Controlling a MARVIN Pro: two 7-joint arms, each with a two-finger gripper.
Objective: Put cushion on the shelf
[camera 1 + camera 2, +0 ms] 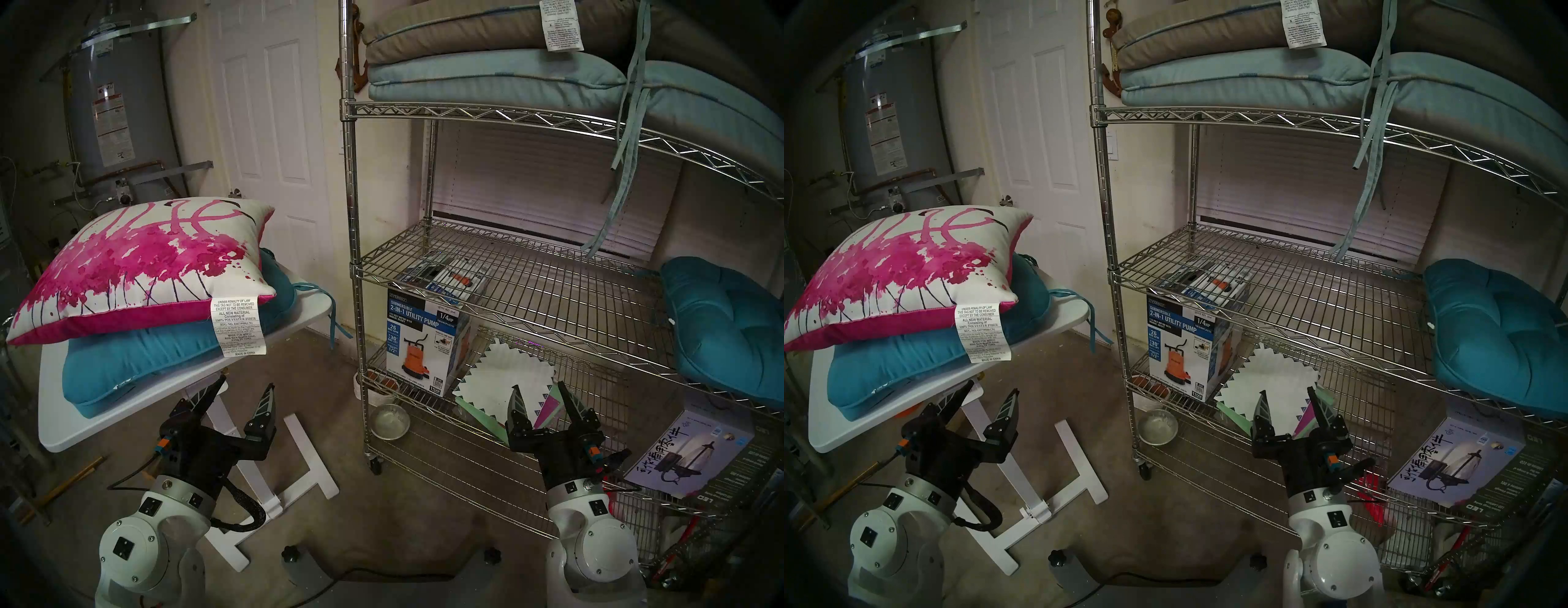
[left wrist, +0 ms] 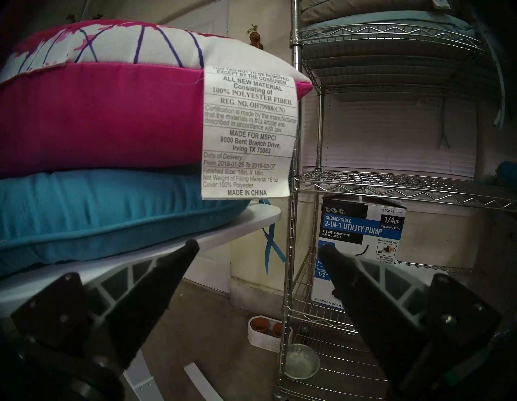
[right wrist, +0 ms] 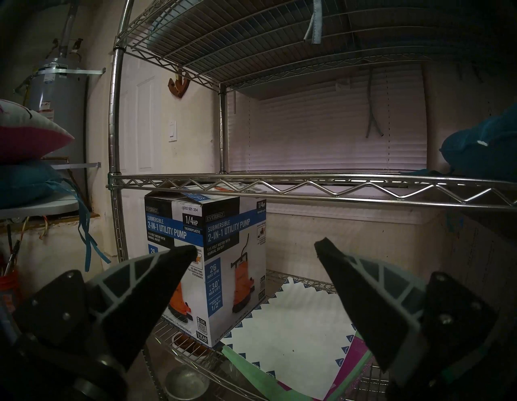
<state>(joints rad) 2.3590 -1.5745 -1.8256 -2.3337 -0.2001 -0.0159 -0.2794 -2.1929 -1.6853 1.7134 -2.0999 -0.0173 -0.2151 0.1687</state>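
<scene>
The cushion (image 1: 140, 263) (image 1: 903, 271) (image 2: 98, 112) (image 3: 25, 131), white with magenta splashes and a hanging white care tag, lies on top of a teal seat cushion (image 1: 148, 361) on the white table (image 1: 119, 420) at the left. The shelf (image 1: 509, 288) (image 1: 1272, 288) (image 2: 363, 184) (image 3: 279, 184), a chrome wire rack, stands to the right; its middle tier is mostly bare wire. My left gripper (image 1: 246, 388) (image 1: 992, 390) (image 2: 257, 246) points level, open, just above and in front of the table's near edge, holding nothing. My right gripper (image 1: 539, 388) (image 1: 1286, 392) (image 3: 256, 246) is open before the rack's lower tier.
A teal cushion (image 1: 721, 322) occupies the middle tier's right end. Flat pale-blue and taupe pads (image 1: 509, 63) fill the top tier, ties dangling. A pump box (image 1: 424, 339), papers and a lamp box (image 1: 687, 454) sit lower. A metal bowl (image 1: 388, 420), door and water heater (image 1: 123, 97) stand behind.
</scene>
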